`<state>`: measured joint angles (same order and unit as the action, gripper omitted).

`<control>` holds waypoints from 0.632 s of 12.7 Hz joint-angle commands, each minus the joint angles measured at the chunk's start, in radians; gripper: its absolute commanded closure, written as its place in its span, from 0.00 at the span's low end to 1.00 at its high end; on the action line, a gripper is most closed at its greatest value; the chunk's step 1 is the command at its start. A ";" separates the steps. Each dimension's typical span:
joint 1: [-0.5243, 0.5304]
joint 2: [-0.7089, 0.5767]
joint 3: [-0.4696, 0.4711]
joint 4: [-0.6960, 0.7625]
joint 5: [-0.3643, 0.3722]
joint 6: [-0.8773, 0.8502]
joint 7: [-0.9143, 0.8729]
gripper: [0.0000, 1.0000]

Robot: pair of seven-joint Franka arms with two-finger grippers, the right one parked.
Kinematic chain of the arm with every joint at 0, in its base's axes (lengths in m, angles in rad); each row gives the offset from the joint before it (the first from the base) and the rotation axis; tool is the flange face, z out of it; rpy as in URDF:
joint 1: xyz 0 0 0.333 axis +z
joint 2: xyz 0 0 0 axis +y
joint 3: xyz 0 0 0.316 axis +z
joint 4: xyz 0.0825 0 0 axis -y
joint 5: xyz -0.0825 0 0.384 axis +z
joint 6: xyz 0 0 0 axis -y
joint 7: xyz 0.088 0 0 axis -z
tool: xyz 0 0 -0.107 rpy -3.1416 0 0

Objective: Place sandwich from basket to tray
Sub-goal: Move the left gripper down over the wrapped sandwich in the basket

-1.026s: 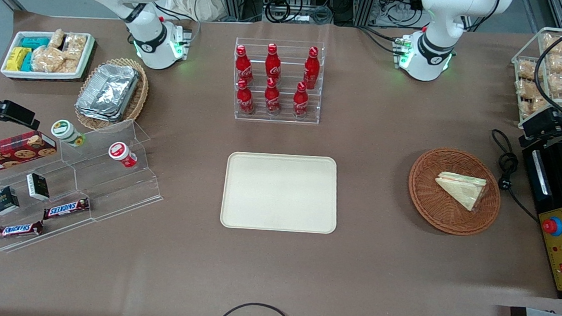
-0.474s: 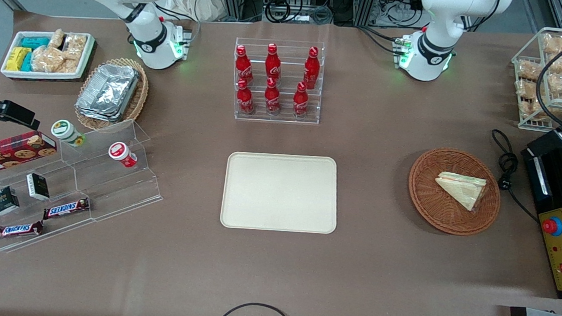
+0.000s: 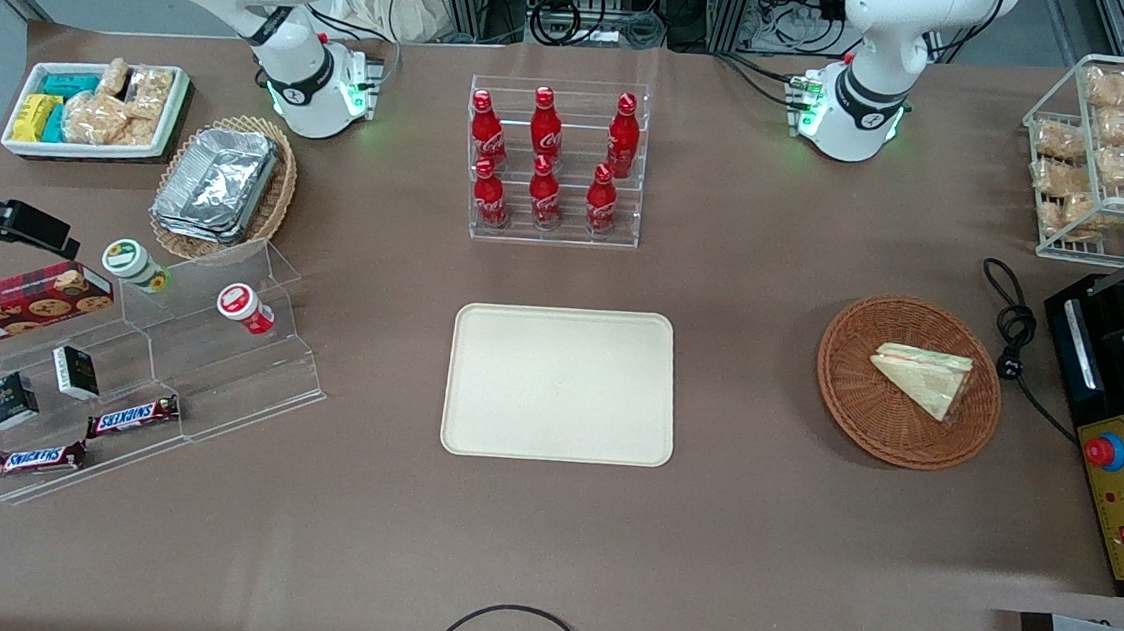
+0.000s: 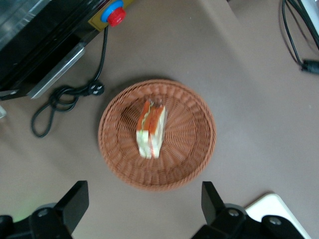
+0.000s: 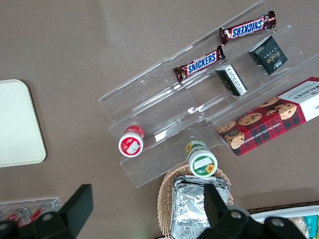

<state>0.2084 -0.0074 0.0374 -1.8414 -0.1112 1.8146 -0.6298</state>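
The sandwich [image 3: 923, 376], a pale wrapped wedge, lies in the round reddish-brown basket [image 3: 843, 378] toward the working arm's end of the table. In the left wrist view the sandwich [image 4: 151, 129] shows its orange, red and green edge, lying in the middle of the basket [image 4: 184, 164]. My gripper [image 4: 144, 204] hangs high above the table beside the basket's rim, open, with nothing between its fingers [image 4: 75, 199]. The cream tray [image 3: 560, 383] lies flat at the table's middle with nothing on it; one corner of the tray [image 4: 271, 206] shows in the left wrist view.
A black machine with a red button [image 3: 1103, 450] and a coiled power cable [image 3: 1014, 331] lie beside the basket. A wire rack of snack packs [image 3: 1107, 148] stands farther from the camera. A rack of cola bottles [image 3: 554, 159] stands past the tray.
The working arm's dark wrist, seen near the wire rack a second ago, has slid out toward the frame's edge and nearer the camera. Sandwich, basket and tray have not moved.
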 commanded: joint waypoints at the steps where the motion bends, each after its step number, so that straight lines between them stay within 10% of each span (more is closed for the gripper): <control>1: -0.004 -0.130 -0.011 -0.296 -0.018 0.243 -0.054 0.00; 8: -0.004 -0.126 -0.008 -0.574 -0.056 0.633 -0.065 0.00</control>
<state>0.2055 -0.1133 0.0295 -2.3254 -0.1552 2.3496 -0.6825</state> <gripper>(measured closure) 0.000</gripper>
